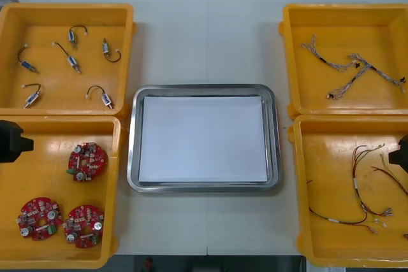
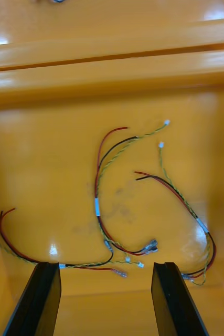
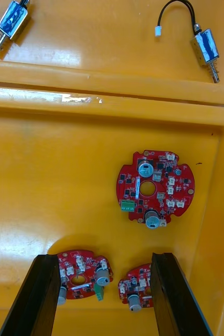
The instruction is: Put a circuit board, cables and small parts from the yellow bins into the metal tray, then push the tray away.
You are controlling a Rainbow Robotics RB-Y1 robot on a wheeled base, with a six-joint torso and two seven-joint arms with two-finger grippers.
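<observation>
On a pale table (image 1: 204, 30) stand four yellow bins, two at each side. The far left bin (image 1: 64, 8) holds six small metal parts (image 1: 71, 60), each trailing a black cable. The near left bin (image 1: 44, 173) holds three round red boards (image 1: 87, 162) studded with components. The left gripper (image 3: 105, 257) hangs over them, released and empty. The shiny tray (image 1: 204, 88) in the middle is white inside. The far right bin (image 1: 344, 9) holds twisted cables (image 1: 354, 71). In the near right bin (image 1: 325, 157) lie tangled red and yellow cables (image 2: 98, 199), count unclear, with the right gripper (image 2: 106, 265) above them, also released.
</observation>
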